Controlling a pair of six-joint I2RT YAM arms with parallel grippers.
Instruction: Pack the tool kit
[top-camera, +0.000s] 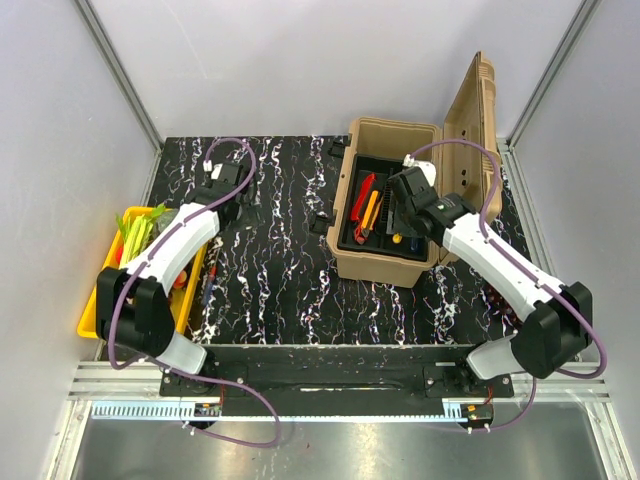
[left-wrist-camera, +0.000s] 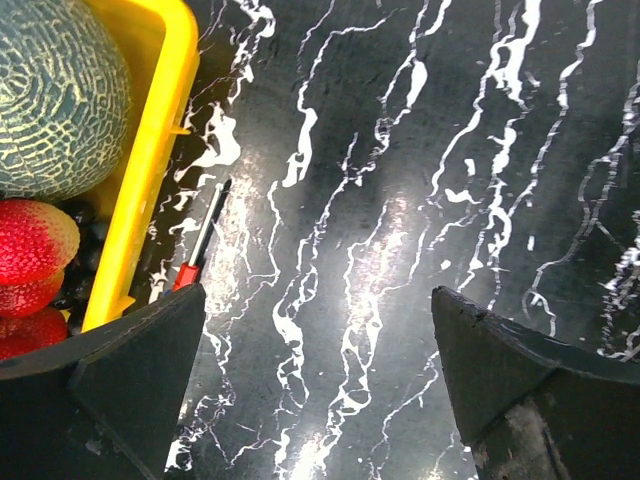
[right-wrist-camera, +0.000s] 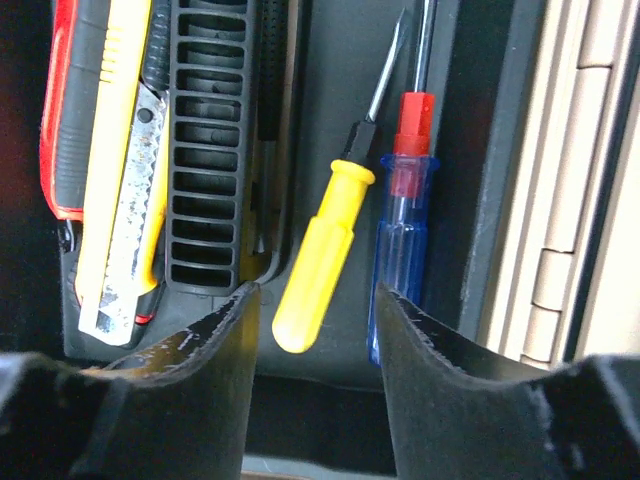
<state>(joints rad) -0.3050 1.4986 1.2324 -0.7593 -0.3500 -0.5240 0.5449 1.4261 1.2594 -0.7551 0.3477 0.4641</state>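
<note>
Right arm is reaching forward and down into the open tan toolbox (top-camera: 385, 262) at the table's (top-camera: 270, 250) far right. Right gripper (right-wrist-camera: 318, 300) is hanging over the black inner tray (right-wrist-camera: 325, 90), jaws parted, pinching nothing. Yellow-handled screwdriver (right-wrist-camera: 315, 265) is lying in the tray below the gap, beside the blue-handled screwdriver (right-wrist-camera: 400, 260). Left arm is stretching out low over the table; left gripper (left-wrist-camera: 318, 295) is spread wide, empty. Another blue-handled screwdriver (left-wrist-camera: 187, 273) is lying beside the yellow tray (left-wrist-camera: 150, 150).

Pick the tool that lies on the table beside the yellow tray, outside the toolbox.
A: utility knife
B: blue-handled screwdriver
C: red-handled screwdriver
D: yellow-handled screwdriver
B: the top view shows a blue-handled screwdriver lying on the table just outside the yellow tray.
</note>
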